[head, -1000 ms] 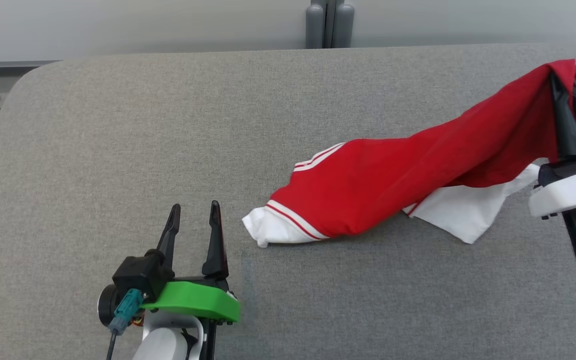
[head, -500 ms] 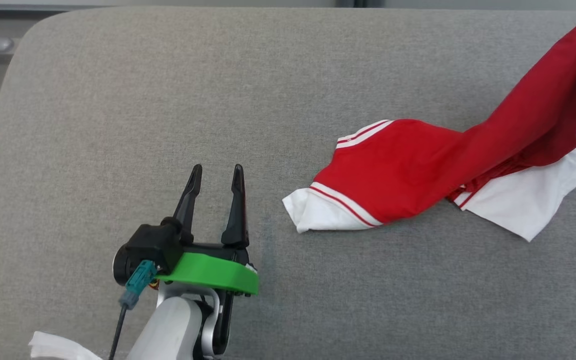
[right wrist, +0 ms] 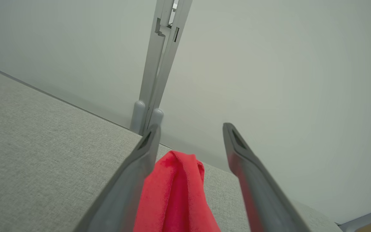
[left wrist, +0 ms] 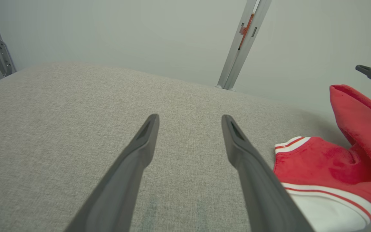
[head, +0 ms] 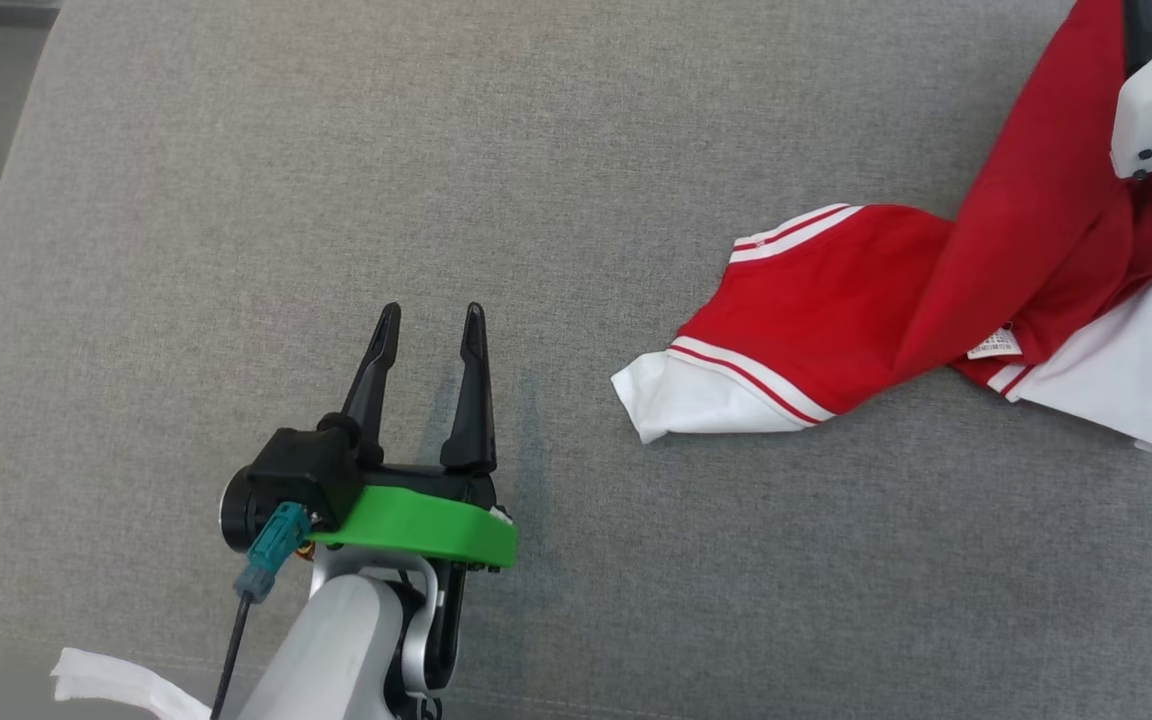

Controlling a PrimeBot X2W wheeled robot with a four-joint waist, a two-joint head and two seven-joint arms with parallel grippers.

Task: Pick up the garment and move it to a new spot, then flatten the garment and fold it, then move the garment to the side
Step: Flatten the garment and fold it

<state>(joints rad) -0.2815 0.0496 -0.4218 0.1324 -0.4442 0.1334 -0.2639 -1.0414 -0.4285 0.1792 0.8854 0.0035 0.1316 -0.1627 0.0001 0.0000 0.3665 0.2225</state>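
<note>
Right gripper (right wrist: 191, 127) standing with fingers spread, a raised peak of the red-and-white garment (right wrist: 175, 193) sitting between them close against one finger, remainder trailing crumpled across the right side of the grey fabric surface (head: 236, 200), left gripper (head: 433, 312) hovering splayed over that surface, apart from the garment's white cuff.

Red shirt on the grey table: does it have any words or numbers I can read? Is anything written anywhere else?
Small white tag on the garment: it has tiny printed marks, too small and blurred to read.
Grey table: no writing on it.
So there is nothing here that can be read.
</note>
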